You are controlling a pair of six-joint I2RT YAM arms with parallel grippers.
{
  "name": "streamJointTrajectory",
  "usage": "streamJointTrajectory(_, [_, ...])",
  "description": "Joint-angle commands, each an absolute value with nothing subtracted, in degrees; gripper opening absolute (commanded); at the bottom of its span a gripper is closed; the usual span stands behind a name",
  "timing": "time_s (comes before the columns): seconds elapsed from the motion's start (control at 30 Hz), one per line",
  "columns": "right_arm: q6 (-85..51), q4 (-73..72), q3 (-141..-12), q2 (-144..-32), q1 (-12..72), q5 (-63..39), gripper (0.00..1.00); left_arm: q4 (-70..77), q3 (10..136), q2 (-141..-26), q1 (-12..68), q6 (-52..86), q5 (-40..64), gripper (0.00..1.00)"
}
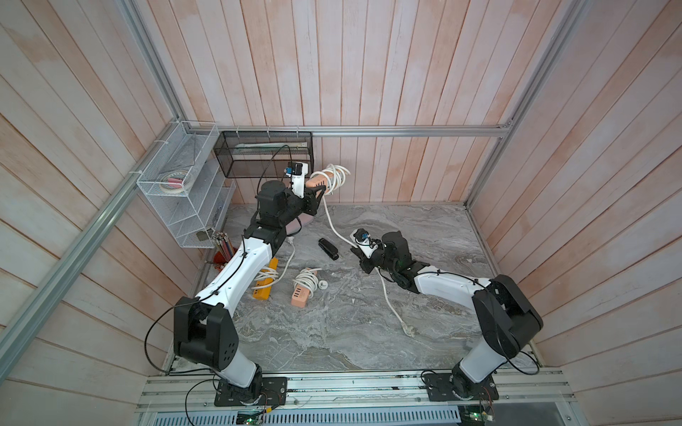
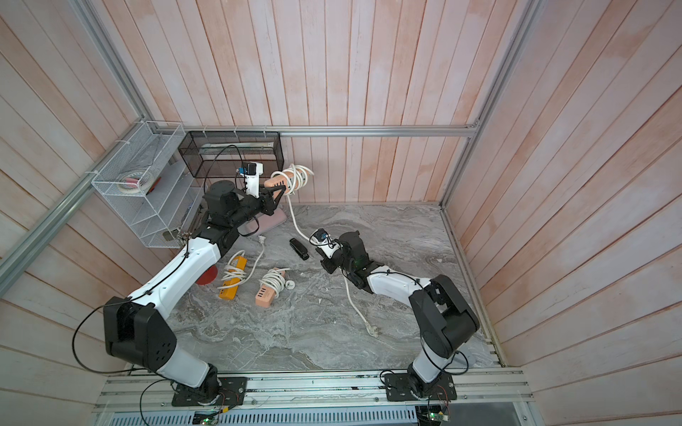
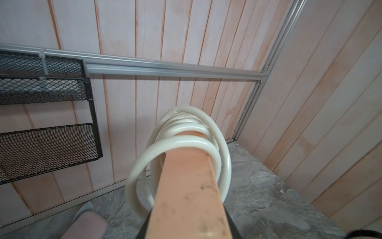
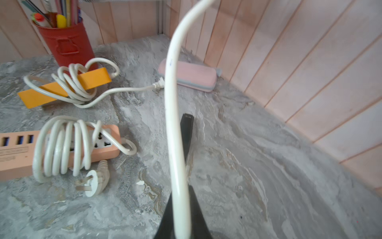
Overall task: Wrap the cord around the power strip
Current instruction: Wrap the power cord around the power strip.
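1. The right gripper's fingers [image 4: 199, 219] are pressed together on the white cord [image 4: 175, 134], low over the grey table [image 1: 324, 343]. On the near side of that grip the cord's loose end lies on the table and ends in its plug [image 1: 409, 331].
2. Just beyond the right gripper [image 1: 357, 253] lies a black stapler [image 1: 328, 249]. To the left lie a second peach strip [image 1: 299, 299] and a yellow strip [image 1: 261, 293], each with cord wound around it.
3. From the right grip the cord rises toward the back wall to the power strip [image 1: 315, 181]. The strip is off the table and tilted, and the left gripper [image 1: 319, 189] has its jaws clamped on the near end.
4. Several loose cord loops circle the strip's far half.
5. A black mesh basket [image 1: 265, 155] hangs on the wall just left of it.
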State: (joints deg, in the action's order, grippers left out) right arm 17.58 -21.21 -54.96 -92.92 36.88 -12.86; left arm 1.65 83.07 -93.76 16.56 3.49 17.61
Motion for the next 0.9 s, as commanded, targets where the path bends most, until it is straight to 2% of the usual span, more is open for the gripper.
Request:
streamJointTrajectory(0.0, [26.5,-19.2,-60.0,-88.9,36.5,-9.6,0.0,-8.9,87.4,-97.7,18.0,-11.3,13.4,0.0])
streamJointTrajectory(0.2, [29.2,-11.7,-74.1,-90.5,30.6,-13.1,0.0,-20.3,85.9,-97.2,18.2,-16.9,23.9,0.0])
streamJointTrajectory(0.3, [29.5,-9.6,-80.4,-93.1,27.0,-16.5,0.0,-26.6,85.3,-96.5,18.7,-18.9,32.7,0.0])
streamJointTrajectory(0.53, [26.2,-0.7,-101.2,-108.2,18.6,-28.0,0.0,-35.3,82.3,-93.1,23.2,-26.0,56.0,0.0])
streamJointTrajectory(0.67, [19.3,2.7,-113.9,-120.7,15.8,-38.0,0.0,-26.3,79.3,-89.1,25.6,-20.9,70.6,0.0])
streamJointTrajectory(0.77, [12.3,1.6,-118.6,-128.2,15.0,-44.3,0.0,-11.7,76.1,-85.4,26.1,-10.5,74.6,0.0])
streamJointTrajectory(0.87, [4.9,-3.5,-116.7,-132.3,15.2,-48.6,0.02,8.0,71.2,-82.0,25.5,3.3,75.1,0.0])
